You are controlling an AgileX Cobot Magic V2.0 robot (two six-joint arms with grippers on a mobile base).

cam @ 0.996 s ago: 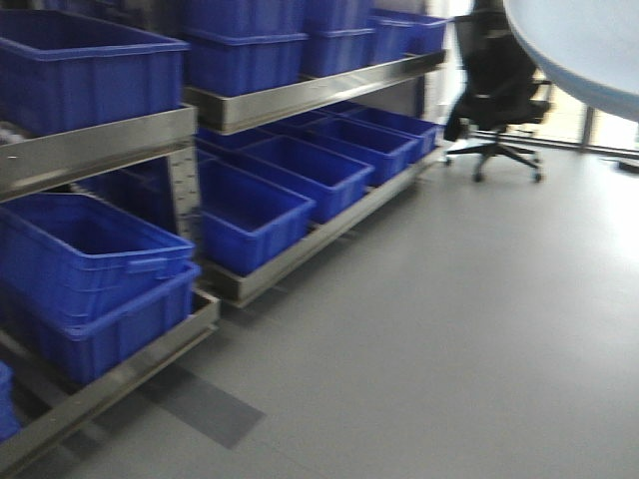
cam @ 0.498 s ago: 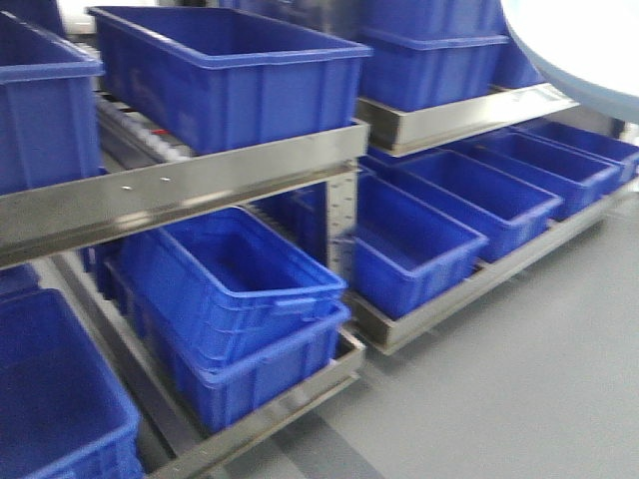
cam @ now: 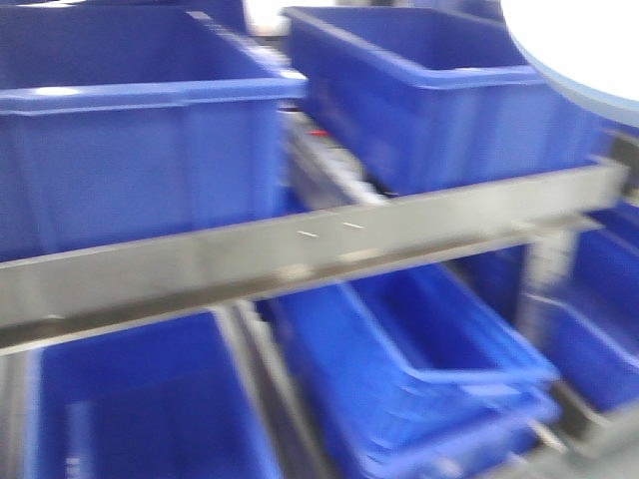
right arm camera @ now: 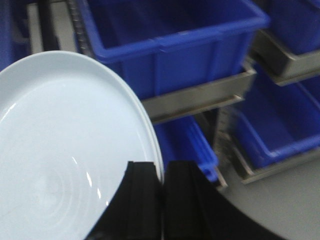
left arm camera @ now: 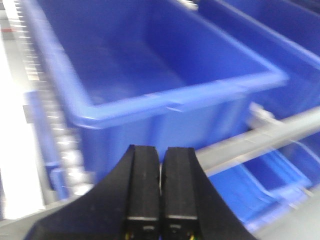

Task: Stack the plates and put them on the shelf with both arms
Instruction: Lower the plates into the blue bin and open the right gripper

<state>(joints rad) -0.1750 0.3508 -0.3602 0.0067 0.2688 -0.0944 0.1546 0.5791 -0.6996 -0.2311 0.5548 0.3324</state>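
Right wrist view shows you the right gripper (right arm camera: 161, 187) clamped on the rim of the plates (right arm camera: 65, 160), held above the shelf (right arm camera: 200, 97) rail. Your left gripper (left arm camera: 160, 172) is closed, empty, facing a blue crate (left arm camera: 165, 65).

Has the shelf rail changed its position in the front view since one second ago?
Yes. The shelf rail now spans the frame, nearer than before; against the plate fixed top right, the camera itself has turned toward the shelf.

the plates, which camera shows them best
The right wrist view: the plates fill its left half, with the rim pinched in the right hand. The front view catches only an edge in its top right corner. The left wrist view shows none, only blue crates.
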